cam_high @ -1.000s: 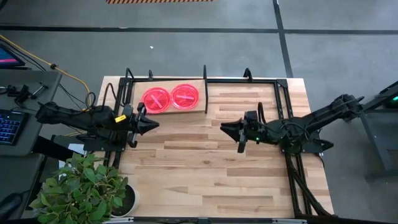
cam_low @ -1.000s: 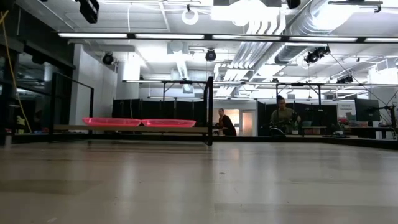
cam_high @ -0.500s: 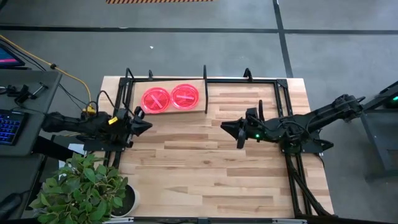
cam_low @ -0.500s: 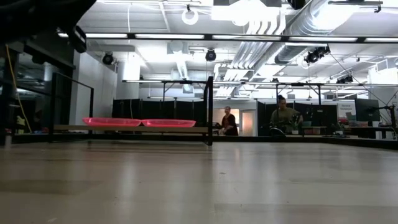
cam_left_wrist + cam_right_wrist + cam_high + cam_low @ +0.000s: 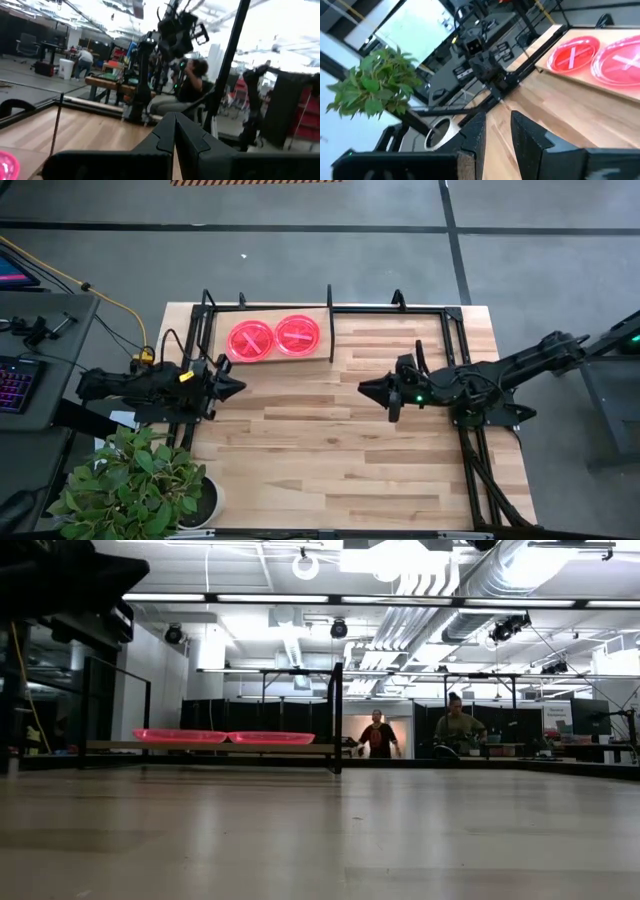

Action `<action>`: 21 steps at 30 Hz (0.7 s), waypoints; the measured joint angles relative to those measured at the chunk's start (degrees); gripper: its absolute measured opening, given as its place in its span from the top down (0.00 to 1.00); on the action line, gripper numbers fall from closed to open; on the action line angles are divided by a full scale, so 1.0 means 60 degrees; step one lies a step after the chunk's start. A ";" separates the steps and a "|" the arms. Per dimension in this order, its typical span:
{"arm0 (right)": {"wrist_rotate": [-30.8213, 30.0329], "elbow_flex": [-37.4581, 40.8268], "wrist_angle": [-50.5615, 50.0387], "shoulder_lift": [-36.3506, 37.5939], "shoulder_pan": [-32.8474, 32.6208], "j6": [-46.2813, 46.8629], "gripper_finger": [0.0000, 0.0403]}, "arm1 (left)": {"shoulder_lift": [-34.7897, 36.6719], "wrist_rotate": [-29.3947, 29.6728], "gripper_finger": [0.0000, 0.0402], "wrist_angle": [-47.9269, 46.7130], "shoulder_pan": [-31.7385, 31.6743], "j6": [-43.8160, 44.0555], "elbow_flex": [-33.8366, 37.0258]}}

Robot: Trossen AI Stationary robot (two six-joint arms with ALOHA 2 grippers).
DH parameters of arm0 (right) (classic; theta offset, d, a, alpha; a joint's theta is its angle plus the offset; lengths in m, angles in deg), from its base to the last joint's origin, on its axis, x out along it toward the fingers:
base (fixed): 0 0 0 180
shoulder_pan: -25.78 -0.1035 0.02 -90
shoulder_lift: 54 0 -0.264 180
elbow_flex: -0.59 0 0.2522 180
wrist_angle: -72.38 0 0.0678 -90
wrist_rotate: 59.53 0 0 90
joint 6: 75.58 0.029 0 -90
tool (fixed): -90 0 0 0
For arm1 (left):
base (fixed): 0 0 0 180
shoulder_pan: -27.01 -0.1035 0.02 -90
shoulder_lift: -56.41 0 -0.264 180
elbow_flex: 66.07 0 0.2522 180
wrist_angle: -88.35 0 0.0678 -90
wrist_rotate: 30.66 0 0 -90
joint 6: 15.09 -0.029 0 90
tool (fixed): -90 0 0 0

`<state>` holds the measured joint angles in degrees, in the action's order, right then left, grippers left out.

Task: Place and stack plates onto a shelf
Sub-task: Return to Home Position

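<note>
The plates (image 5: 251,340) sit on the shelf (image 5: 316,316) at upper left, so gently pull the empty, pinched-together left gripper (image 5: 238,386) and the slightly parted right gripper (image 5: 364,388) away.

Leafy potted plant (image 5: 130,480) is sitting in a white pot (image 5: 207,502), on the striped wood tabletop (image 5: 340,460) at a left-side corner. Backlit keyboard (image 5: 12,385) is glowing blue-violet on a grey desk (image 5: 55,330). Yellow cable (image 5: 105,298) is trailing over the floor toward the table.

Far across the room, one person (image 5: 378,734) is standing in a lit doorway. A second person (image 5: 458,726) is working at a bench. A third person (image 5: 192,82), in dark clothes, is sitting close by.
</note>
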<state>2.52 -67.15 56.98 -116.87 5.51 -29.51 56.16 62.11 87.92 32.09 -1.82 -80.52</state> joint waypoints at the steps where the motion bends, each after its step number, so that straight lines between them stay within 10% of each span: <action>1: 0.0146 0.0000 -0.0151 0.0075 0.0000 -0.0002 0.82 | -0.0002 -0.0065 1.00 -0.0094 -0.0024 -0.0158 0.0000; 21: 0.1523 0.1912 -0.2430 0.3217 -0.0694 -0.0879 1.00 | 0.0001 0.0244 1.00 -0.0960 -0.1431 0.0758 0.0000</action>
<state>11.66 -55.68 42.39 -97.57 1.34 -34.78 56.16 63.57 82.15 23.51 2.72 -80.52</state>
